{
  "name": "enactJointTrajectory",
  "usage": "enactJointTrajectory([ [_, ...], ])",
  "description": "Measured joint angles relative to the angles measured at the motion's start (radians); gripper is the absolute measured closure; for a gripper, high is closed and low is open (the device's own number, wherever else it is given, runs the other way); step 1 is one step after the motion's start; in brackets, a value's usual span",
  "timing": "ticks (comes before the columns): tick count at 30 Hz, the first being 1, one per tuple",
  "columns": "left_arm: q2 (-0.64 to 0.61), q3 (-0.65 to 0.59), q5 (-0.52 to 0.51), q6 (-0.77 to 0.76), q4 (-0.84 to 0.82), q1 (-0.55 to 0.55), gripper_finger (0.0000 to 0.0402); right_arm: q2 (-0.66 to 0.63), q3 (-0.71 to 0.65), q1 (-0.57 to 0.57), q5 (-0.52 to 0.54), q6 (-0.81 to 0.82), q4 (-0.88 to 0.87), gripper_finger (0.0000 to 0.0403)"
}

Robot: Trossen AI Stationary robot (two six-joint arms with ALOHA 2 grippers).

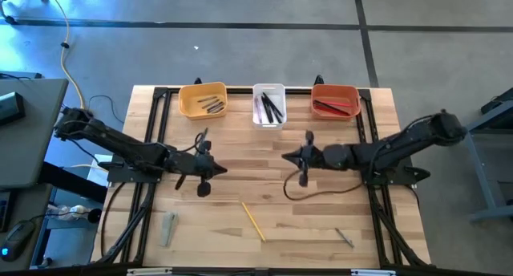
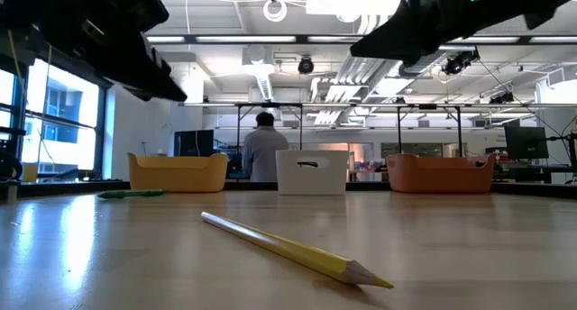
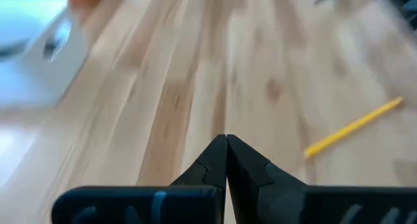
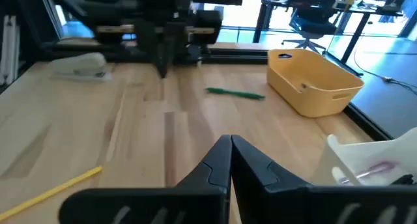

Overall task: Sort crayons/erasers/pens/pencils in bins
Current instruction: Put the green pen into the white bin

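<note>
While unsorted, yellow pencil [image 1: 253, 221] midtable.

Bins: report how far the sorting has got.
Done: dark sticks lie in the yellow bin and white bin, red ones in the red bin. In hand: nothing; the left gripper and right gripper are shut and empty. Left: the yellow pencil and green pen on the table.

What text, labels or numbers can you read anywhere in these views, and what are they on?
None can be read.
Yellow-orange bin, white bin, red-orange bin: no label visible.
Yellow pencil: no print visible on the side shown.
Stapler-like object: any marking is too blurred to read.
Room beyond the table, low view: monitors and fixtures too small to read.
</note>
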Motion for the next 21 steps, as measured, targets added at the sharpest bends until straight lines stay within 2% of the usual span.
enactJointTrajectory([
  [6, 0.0, 0.149, -0.046, -0.278, -0.52, -0.011, 0.04, 0.003, 0.0, 0.096, 0.086, 0.0, -0.009, 0.0403],
  [10, 0.0, 0.165, -0.029, -0.465, -0.735, 0.022, 0.0384, 0.003, 0.0, 0.126, 0.094, 0.0, -0.009, 0.0403],
  [13, 0.0, 0.148, -0.013, -0.521, -0.779, 0.076, 0.0356, 0.003, 0.0, 0.135, 0.094, 0.0, -0.009, 0.0403],
  [21, 0.0, 0.105, 0.04, -0.49, -0.758, 0.313, 0.0259, 0.004, 0.0, 0.134, 0.094, 0.003, -0.009, 0.0403],
])
